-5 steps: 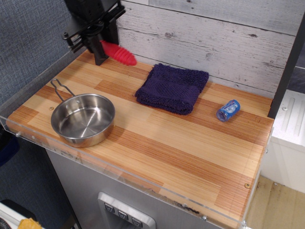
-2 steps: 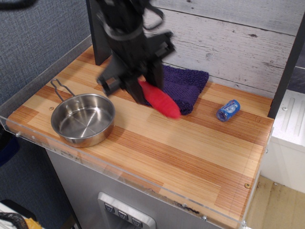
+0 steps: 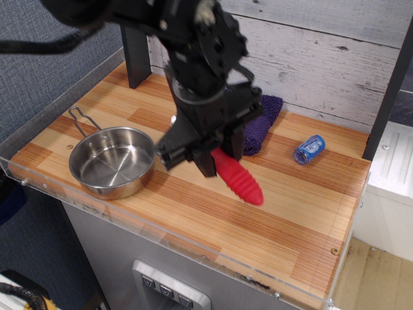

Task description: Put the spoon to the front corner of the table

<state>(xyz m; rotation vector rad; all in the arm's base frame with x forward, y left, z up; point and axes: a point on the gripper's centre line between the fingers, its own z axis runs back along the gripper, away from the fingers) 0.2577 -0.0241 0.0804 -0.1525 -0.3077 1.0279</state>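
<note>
My gripper (image 3: 210, 161) is clamped on the spoon (image 3: 237, 177); I'd carry it toward 5 o'clock, lowering gently at the table (image 3: 284, 226) corner

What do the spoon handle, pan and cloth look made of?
Spoon handle: matte red plastic or rubber by its look, ribbed. Pan: polished steel, mirror-like reflections. Cloth: purple terry fabric, fuzzy pile. The gripper holds the spoon, hiding its bowl.

Spoon (image 3: 239, 179): thick ribbed red plastic handle, tilted, free end pointing down toward the right front, raised over the middle of the desk; metal bowl hidden. Desk (image 3: 277, 223): rectangular, light and reddish-brown plank stripes, clear acrylic rim along the edges.
</note>
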